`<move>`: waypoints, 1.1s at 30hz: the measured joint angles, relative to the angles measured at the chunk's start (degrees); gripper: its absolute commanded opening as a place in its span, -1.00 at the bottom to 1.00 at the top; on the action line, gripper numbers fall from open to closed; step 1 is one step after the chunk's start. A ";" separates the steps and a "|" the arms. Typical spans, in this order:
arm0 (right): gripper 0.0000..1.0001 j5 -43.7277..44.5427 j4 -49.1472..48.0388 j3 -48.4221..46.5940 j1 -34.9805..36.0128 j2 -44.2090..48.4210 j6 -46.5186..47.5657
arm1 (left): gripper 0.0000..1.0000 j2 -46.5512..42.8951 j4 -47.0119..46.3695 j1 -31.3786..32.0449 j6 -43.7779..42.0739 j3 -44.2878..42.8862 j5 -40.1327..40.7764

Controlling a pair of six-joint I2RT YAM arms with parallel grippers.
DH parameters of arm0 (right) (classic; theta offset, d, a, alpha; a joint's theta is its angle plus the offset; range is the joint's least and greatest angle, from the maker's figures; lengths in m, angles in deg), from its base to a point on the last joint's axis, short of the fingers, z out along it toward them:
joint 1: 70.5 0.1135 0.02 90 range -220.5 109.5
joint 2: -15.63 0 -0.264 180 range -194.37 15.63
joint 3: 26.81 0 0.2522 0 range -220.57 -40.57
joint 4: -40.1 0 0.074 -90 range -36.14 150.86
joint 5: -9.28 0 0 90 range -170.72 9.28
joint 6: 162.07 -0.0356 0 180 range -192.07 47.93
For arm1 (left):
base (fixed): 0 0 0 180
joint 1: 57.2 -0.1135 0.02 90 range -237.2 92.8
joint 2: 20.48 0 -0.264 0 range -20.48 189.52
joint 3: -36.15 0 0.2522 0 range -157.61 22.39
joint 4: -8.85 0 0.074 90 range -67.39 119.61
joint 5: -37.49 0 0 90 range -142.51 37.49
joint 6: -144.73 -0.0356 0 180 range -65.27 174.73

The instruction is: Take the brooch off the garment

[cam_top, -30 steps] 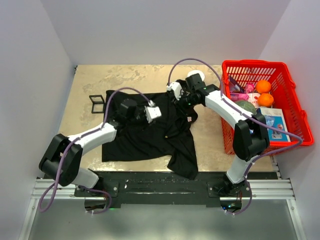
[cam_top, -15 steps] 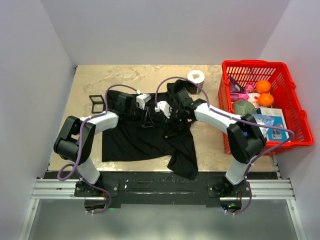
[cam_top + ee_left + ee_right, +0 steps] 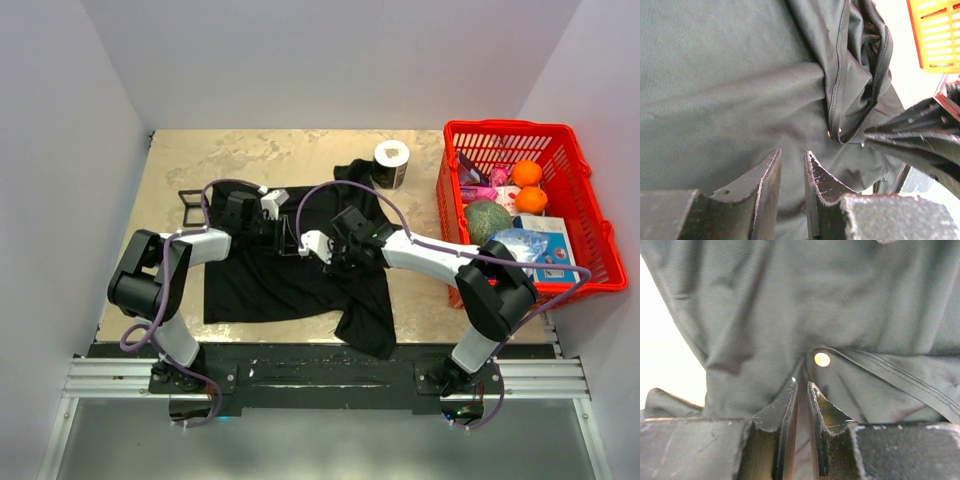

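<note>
The garment (image 3: 260,285), a black T-shirt, lies spread in the middle of the table, with both grippers meeting over its upper middle. In the right wrist view the brooch (image 3: 822,359) is a small round golden disc on the cloth beside a seam. It sits just beyond the tips of my right gripper (image 3: 801,382), whose jaws are nearly together on a ridge of cloth. My left gripper (image 3: 792,152) has its jaws close on the garment (image 3: 730,75), with cloth in the narrow gap. The brooch (image 3: 839,130) shows there as golden specks at the collar fold, ahead and to the right.
A red basket (image 3: 520,140) with oranges and other items stands at the right. A roll of paper (image 3: 391,163) sits just behind the shirt. A black square frame (image 3: 193,205) lies at the shirt's left.
The right gripper swung from the shirt's back edge by the roll forward and left to its middle. The left gripper turned and came down a little. Both pairs of jaws narrowed.
</note>
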 measured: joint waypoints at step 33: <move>-0.76 10.75 -4.68 -0.42 1.64 -2.60 -0.46 | -0.44 0.26 -1.75 -2.10 0.37 1.66 0.00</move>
